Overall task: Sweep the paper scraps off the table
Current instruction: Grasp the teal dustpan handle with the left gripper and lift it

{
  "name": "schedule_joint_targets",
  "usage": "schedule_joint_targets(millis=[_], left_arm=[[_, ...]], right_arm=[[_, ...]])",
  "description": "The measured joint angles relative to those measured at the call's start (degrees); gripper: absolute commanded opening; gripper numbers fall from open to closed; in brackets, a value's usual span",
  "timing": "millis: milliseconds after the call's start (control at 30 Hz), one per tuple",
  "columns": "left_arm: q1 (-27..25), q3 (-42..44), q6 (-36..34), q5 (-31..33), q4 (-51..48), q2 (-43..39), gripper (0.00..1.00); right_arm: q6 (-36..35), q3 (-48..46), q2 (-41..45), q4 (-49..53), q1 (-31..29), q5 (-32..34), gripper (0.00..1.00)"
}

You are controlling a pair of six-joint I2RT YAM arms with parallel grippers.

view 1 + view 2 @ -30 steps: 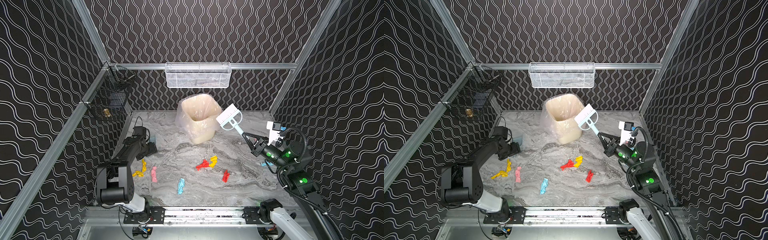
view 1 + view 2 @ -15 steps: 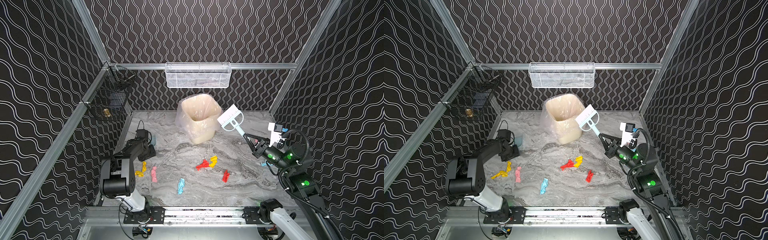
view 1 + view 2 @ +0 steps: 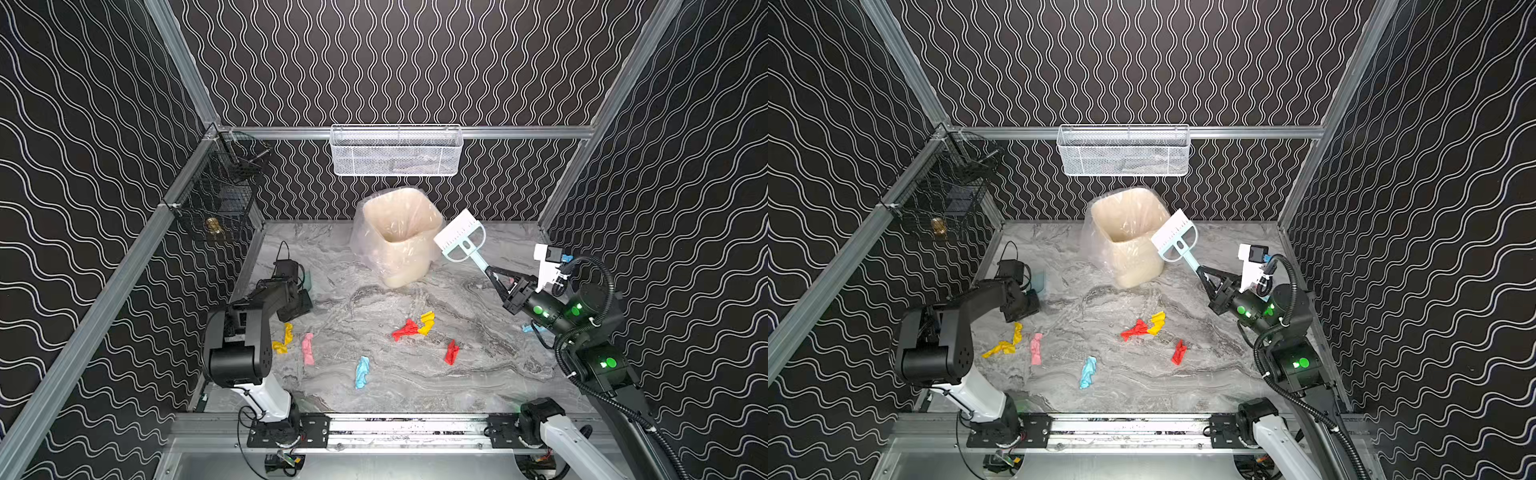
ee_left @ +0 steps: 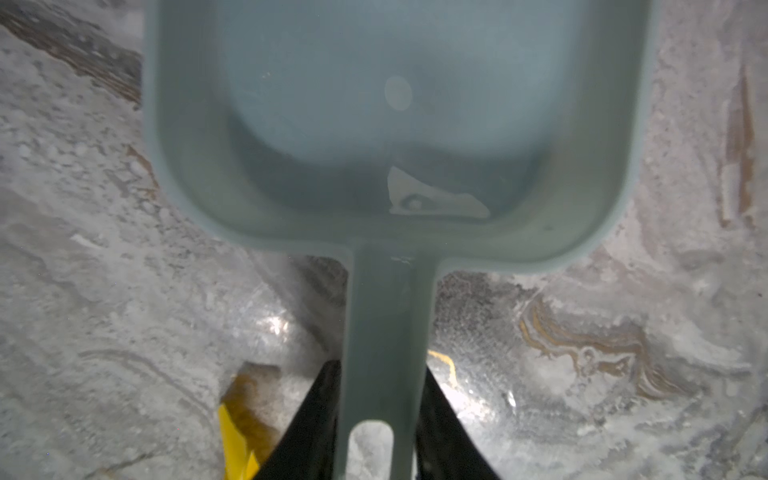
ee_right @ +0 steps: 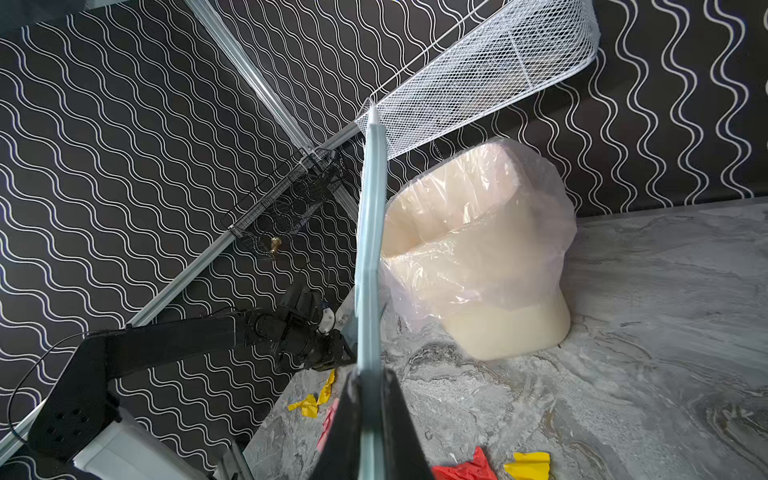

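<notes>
Your left gripper is closing on the dustpan's handle, a finger on each side, down by the left edge of the table. Your right gripper is clamped on the brush, held aloft beside the bin near the back edge. The paper scraps lie scattered across the middle, towards the front edge.
</notes>
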State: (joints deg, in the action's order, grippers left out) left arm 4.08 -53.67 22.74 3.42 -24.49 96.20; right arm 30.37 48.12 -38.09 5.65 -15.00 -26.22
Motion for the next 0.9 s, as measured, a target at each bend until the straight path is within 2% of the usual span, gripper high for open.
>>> schedule_joint_targets(millis=[533, 733, 900], left_arm=[[0.0, 0.1, 0.0, 1.2, 1.4, 0.4, 0.10], [0.0, 0.2, 0.0, 0.6, 0.3, -2.9, 0.09], [-2.4, 0.0, -0.7, -1.9, -3.2, -9.2, 0.07]], right_arm=[[0.0, -0.2, 0.5, 0.0, 0.0, 0.0, 0.00], [-1.0, 0.2, 0.2, 1.8, 0.0, 0.5, 0.00], [-3.7, 4.2, -2.8, 9.7, 0.0, 2.9, 0.00]])
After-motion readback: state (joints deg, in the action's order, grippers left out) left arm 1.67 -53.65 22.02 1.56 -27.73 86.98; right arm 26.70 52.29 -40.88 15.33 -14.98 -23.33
